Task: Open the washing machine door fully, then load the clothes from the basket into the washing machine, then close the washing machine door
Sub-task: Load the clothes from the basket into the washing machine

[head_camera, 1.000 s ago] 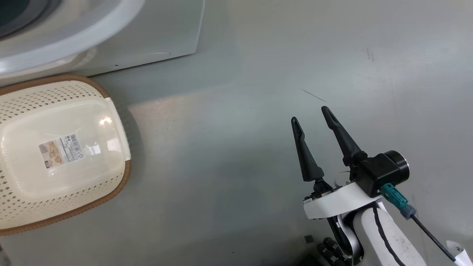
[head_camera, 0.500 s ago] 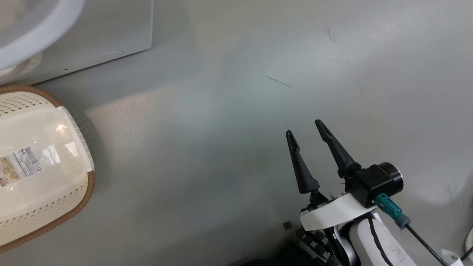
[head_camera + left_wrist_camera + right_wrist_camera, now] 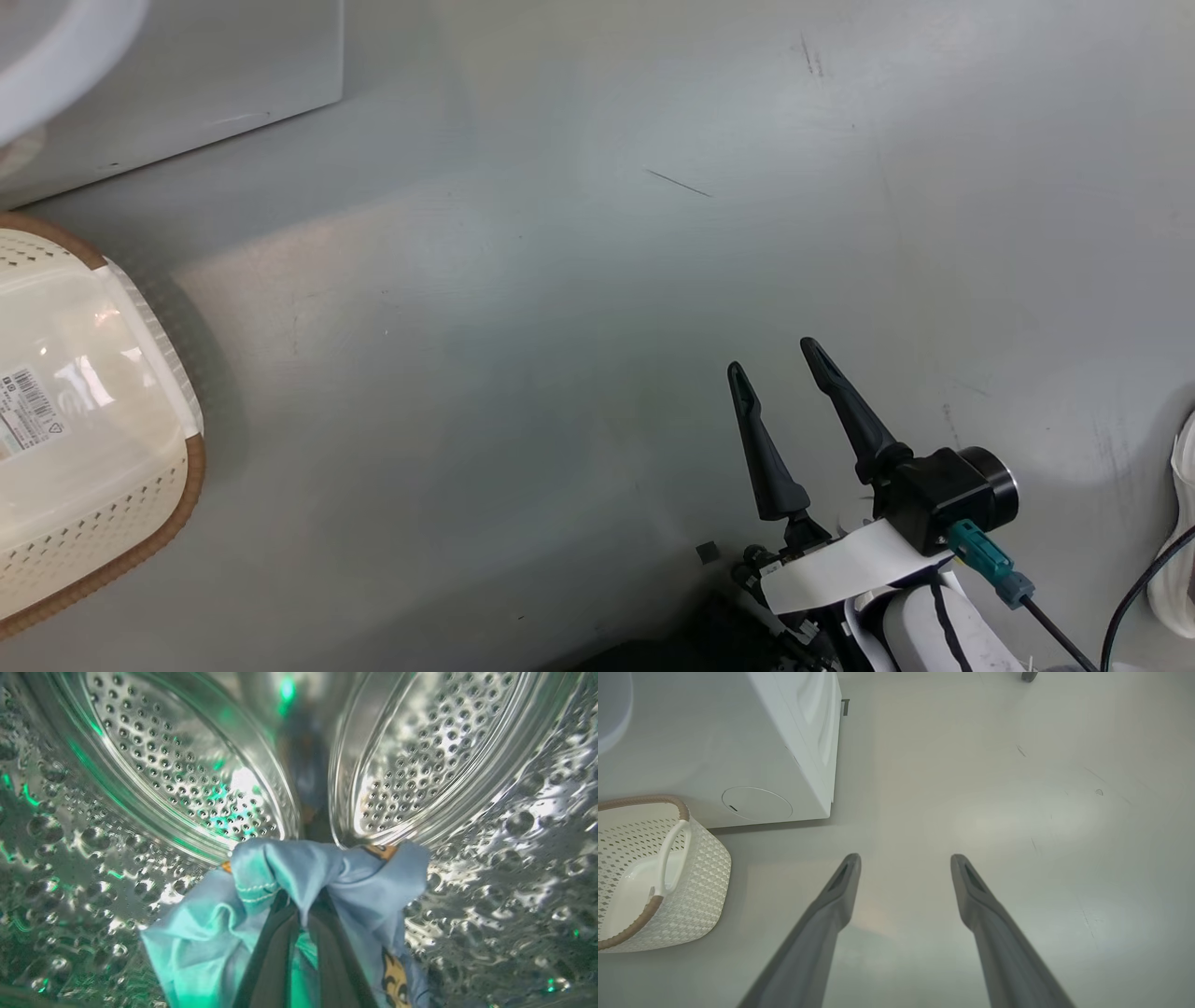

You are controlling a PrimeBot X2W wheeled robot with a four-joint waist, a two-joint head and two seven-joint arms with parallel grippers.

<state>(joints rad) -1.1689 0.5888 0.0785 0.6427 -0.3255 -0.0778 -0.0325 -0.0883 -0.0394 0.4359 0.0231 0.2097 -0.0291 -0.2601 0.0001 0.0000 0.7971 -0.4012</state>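
Left gripper [image 3: 299, 914] inside the washing machine [image 3: 177, 765], deep in the steel drum [image 3: 467, 756]; jaws pinched narrow on a bunch of the clothes [image 3: 327, 872]; light blue cloth with white stitching and an orange-brown patch, gathered over the fingertips and draping down both sides (green light glints off the drum wall).

Right gripper [image 3: 774, 357] out over the bare grey floor [image 3: 560, 280], well apart from the machine; fingers [image 3: 831, 914] spread wide, nothing between them.

Basket [image 3: 191, 467] on the floor just in front of the washing machine's [image 3: 187, 75] white lower panel, to the robot's left; its smooth bottom and barcode sticker [image 3: 28, 411] on show; from the right wrist view the basket [image 3: 700, 877] sits close by the machine's [image 3: 714, 742] corner, one white handle [image 3: 672, 854] standing up.
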